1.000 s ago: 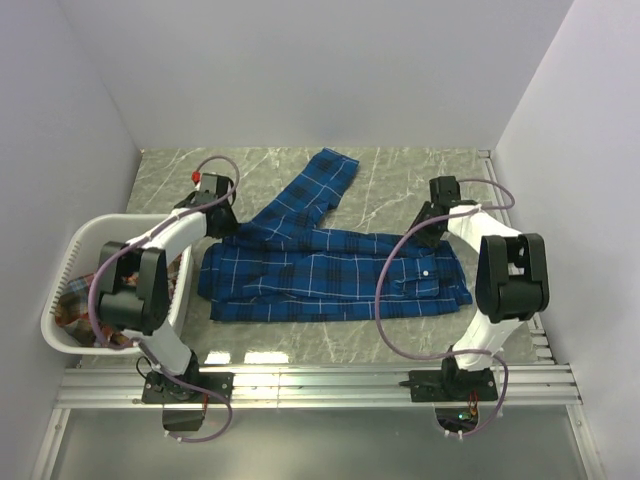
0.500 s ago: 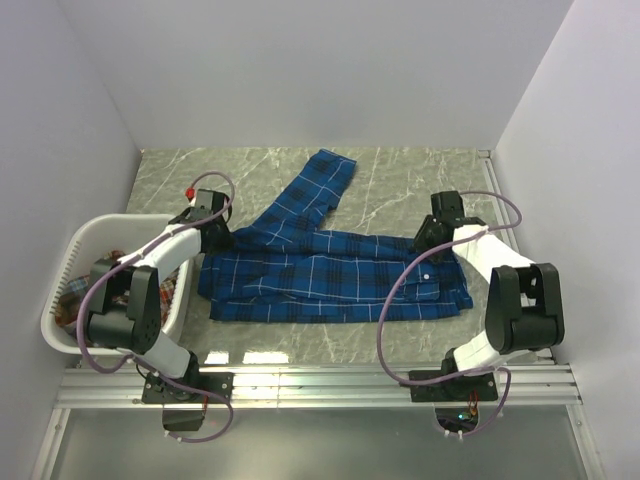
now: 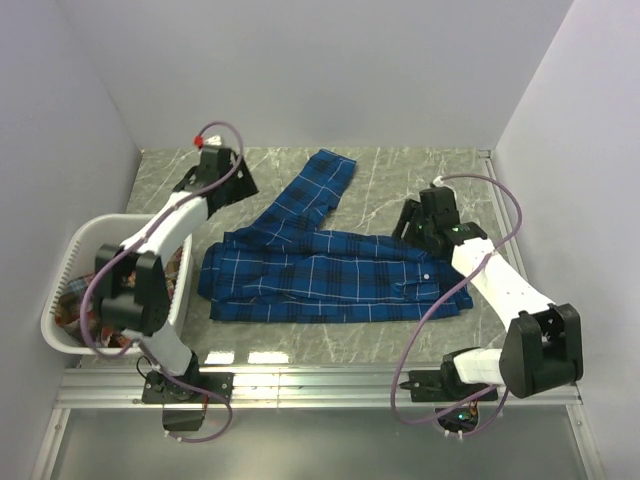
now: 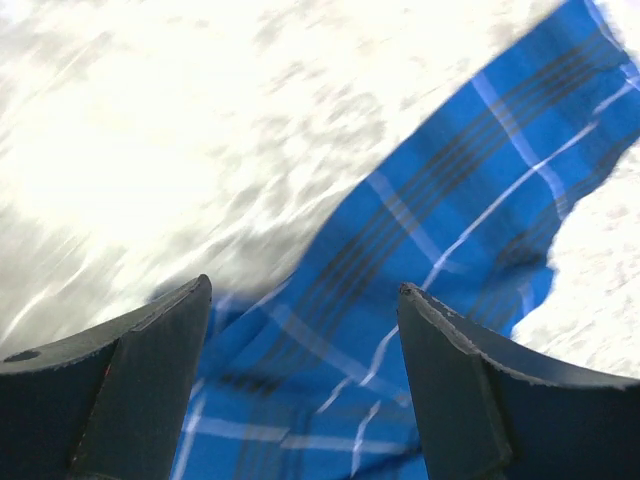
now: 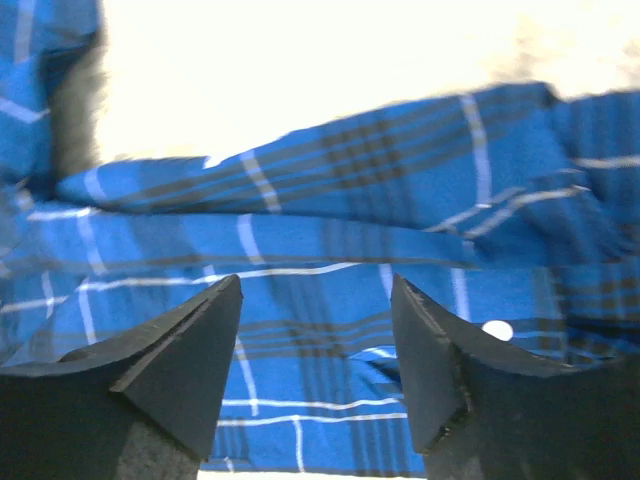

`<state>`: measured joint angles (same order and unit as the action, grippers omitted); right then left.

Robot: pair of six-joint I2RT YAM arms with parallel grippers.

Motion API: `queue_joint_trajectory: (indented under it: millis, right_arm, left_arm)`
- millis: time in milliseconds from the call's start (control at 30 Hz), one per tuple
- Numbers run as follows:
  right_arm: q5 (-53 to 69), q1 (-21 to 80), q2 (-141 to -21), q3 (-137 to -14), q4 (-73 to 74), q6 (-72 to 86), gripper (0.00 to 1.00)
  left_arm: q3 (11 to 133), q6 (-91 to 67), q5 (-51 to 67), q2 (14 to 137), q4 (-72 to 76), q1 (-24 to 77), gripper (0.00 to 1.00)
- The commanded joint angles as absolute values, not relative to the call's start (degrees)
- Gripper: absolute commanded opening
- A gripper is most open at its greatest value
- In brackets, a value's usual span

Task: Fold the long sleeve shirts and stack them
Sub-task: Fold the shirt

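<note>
A royal blue plaid long sleeve shirt (image 3: 330,275) lies folded into a long band across the table's middle, with one sleeve (image 3: 322,185) stretching toward the back. My left gripper (image 3: 238,186) hangs open above the table beside the shirt's back left corner; in the left wrist view the blue cloth (image 4: 420,260) lies under my left gripper (image 4: 305,300), and nothing is between the fingers. At the shirt's right end my right gripper (image 3: 411,224) is open; in the right wrist view my right gripper (image 5: 315,290) is over the folded cloth (image 5: 330,230), holding nothing. A red-orange plaid shirt (image 3: 72,306) lies in the basket.
A white plastic laundry basket (image 3: 100,222) stands at the left edge of the table beside the left arm. Grey walls close the table in at the back and on both sides. A metal rail (image 3: 320,385) runs along the near edge.
Both grippers opened and let go of the blue shirt. The left gripper rose and moved back from the shirt's left edge. The right gripper drew back off the shirt's right end.
</note>
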<state>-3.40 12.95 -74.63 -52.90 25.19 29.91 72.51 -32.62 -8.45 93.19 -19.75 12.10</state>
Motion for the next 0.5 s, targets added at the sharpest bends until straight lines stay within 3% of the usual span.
queue_joint_trajectory:
  millis: [0, 233, 467]
  right_arm:
    - [-4.75, 15.29, -73.22, -55.55, 24.69, 26.99, 0.75]
    - [-4.05, 18.19, -69.44, -54.59, 25.4, 24.35, 0.77]
    - [-1.76, 18.63, -67.24, -51.95, 23.2, 24.96, 0.77]
  left_arm:
    - [80.31, -29.1, -8.17, 102.18, -18.89, 14.94, 0.81]
    - [96.39, -21.37, -12.56, 116.09, -20.57, 19.68, 0.74]
    - [102.83, -19.43, -13.36, 124.97, -20.48, 20.92, 0.67]
